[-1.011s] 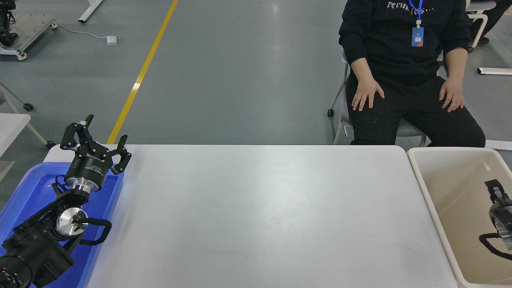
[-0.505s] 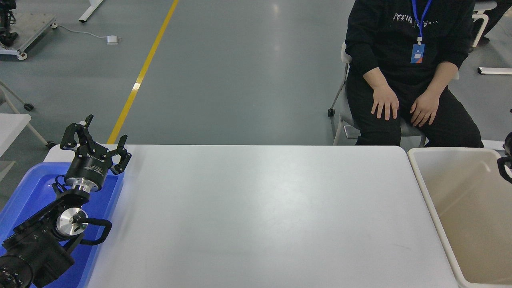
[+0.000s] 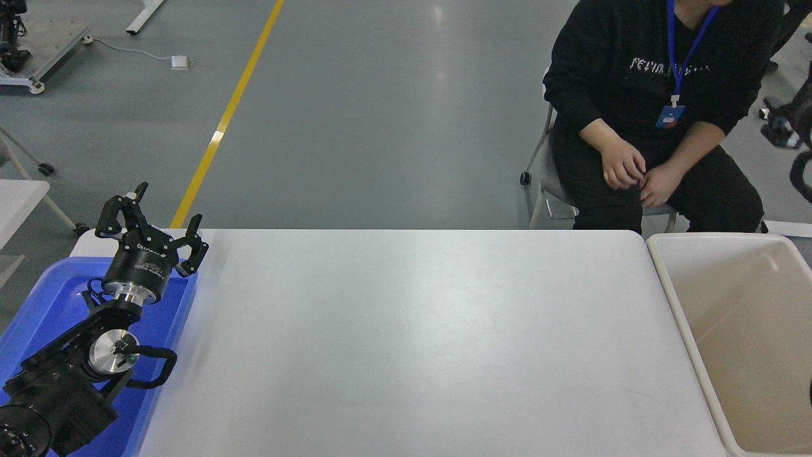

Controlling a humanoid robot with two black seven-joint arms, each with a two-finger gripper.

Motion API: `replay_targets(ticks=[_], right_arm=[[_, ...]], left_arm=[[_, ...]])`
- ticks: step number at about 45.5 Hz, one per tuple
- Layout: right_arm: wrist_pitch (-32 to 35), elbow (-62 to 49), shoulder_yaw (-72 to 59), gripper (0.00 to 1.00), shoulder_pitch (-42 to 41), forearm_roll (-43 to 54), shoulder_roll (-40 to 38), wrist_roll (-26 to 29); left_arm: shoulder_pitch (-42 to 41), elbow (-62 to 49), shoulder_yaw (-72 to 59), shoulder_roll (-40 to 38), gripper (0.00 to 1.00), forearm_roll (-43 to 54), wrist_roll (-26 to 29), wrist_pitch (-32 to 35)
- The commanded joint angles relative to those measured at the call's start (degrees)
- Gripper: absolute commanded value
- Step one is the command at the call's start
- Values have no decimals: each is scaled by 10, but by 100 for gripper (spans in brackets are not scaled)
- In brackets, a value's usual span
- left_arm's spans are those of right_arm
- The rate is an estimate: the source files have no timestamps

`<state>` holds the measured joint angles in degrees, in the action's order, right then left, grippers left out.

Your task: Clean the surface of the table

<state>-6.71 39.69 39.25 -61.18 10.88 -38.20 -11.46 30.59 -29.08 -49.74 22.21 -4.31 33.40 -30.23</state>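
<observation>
Bench surface [image 3: 419,343] looks rigid, smooth, slick, wiped not grasped; my left gripper [image 3: 151,225] parked over blue tray [image 3: 38,304], jaws spread, empty; right gripper [image 3: 783,124] jaws unclear.

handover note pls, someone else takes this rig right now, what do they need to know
Left gripper: parked at the lower left over the blue tray, fingers open, holding nothing.
Right gripper: raised at the right edge, blurred; open or shut cannot be told.
Table surface: nothing on it.
Beige bin: at the right end; its visible part holds nothing.
Done: no items to clear.
Left: nothing visible. A seated person is at the far side.
</observation>
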Motion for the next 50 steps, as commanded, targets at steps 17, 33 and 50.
replay_targets(ticks=[17, 33, 50], right_arm=[[48, 31, 47, 99, 159, 1, 77, -205], [47, 7, 46, 98, 215, 1, 156, -218], [44, -25, 34, 99, 253, 0, 200, -217]], left_arm=[[0, 0, 0, -1, 100, 0, 0, 0], [0, 0, 0, 0, 100, 0, 0, 0], [0, 0, 0, -1, 100, 0, 0, 0]])
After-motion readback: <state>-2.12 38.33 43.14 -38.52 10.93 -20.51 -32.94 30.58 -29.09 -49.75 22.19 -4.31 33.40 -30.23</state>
